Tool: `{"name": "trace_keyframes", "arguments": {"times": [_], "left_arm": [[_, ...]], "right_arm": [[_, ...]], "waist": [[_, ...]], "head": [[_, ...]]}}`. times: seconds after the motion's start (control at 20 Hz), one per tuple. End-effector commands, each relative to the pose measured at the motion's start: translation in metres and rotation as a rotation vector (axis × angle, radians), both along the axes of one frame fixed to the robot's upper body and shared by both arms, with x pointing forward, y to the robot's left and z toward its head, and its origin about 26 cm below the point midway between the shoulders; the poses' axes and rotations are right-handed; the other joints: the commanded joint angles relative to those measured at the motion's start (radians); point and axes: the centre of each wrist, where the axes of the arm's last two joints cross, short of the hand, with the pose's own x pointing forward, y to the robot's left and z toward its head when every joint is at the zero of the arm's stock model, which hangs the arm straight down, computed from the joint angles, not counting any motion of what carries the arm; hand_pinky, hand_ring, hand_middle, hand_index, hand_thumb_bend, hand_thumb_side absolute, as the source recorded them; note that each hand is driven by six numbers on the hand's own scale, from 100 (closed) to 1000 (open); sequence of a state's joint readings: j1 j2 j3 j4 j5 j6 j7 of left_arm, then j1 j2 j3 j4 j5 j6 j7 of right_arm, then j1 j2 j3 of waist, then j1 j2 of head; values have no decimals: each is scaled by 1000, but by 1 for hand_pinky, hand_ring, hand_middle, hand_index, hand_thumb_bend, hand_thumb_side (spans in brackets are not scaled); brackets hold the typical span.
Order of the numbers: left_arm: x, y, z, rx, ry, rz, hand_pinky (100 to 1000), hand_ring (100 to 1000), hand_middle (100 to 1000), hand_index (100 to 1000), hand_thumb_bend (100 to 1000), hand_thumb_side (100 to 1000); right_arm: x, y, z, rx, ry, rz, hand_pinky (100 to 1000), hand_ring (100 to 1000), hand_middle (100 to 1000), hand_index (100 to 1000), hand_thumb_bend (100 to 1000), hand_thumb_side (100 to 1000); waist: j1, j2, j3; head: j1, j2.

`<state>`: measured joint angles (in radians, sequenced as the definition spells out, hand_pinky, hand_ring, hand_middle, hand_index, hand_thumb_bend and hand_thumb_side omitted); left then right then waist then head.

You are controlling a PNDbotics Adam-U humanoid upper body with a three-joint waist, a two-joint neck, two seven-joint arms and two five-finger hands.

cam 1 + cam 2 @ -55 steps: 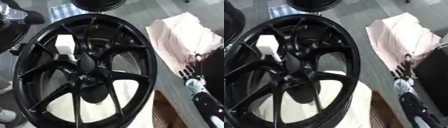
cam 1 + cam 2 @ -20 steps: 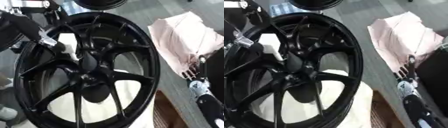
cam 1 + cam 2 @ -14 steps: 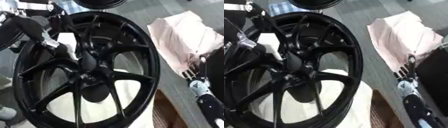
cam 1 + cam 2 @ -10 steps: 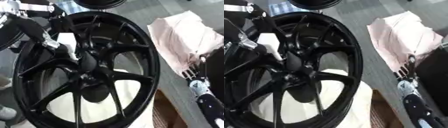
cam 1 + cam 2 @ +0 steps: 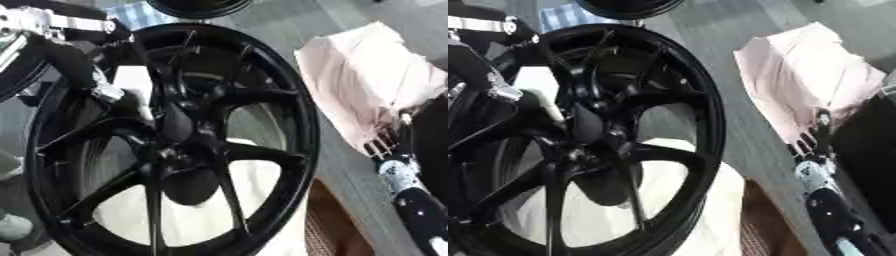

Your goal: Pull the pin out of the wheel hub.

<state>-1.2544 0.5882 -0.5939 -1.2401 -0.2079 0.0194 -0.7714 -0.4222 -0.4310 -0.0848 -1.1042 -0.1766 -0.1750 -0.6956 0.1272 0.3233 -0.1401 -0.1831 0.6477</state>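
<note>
The right robot hand (image 5: 391, 145) rests near the lower right with fingers straight and relaxed, touching nothing, beside a pink cloth (image 5: 367, 80) on the floor (image 5: 754, 130). The black wheel hub (image 5: 175, 145) fills the middle. Farther back, the left robot hand (image 5: 109, 97) reaches between the spokes at something white (image 5: 540, 102); its grasp cannot be told. Only the left eye view shows the left robot hand's silver wrist fully.

We see the black wheel (image 5: 175, 145) filling most of the tabletop (image 5: 346, 165), its spokes leaving wide gaps. Our left hand (image 5: 109, 95) blocks the upper-left gap. A bare grey strip runs between the rim and the pink cloth (image 5: 367, 85), where our right hand (image 5: 811, 142) stands by the right edge.
</note>
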Motion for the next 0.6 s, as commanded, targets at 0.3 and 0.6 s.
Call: {"name": "trace_keyframes", "arguments": {"times": [0.3,0.6], "left_arm": [[-2,1,14,18,-33,1,635,555,538,714,485,339],[-3,0,15,-22,-42,11,597,486,461,653,400,292]], "right_arm": [[3,-2,13,-17,-33,3,660,824,514,594,458,492],[4,-2,14,-17,-33,2,660,824,514,595,458,492]], "waist": [[-8,-21,0],[-8,-23,0]], "head": [[2,-15],[3,-16]]}}
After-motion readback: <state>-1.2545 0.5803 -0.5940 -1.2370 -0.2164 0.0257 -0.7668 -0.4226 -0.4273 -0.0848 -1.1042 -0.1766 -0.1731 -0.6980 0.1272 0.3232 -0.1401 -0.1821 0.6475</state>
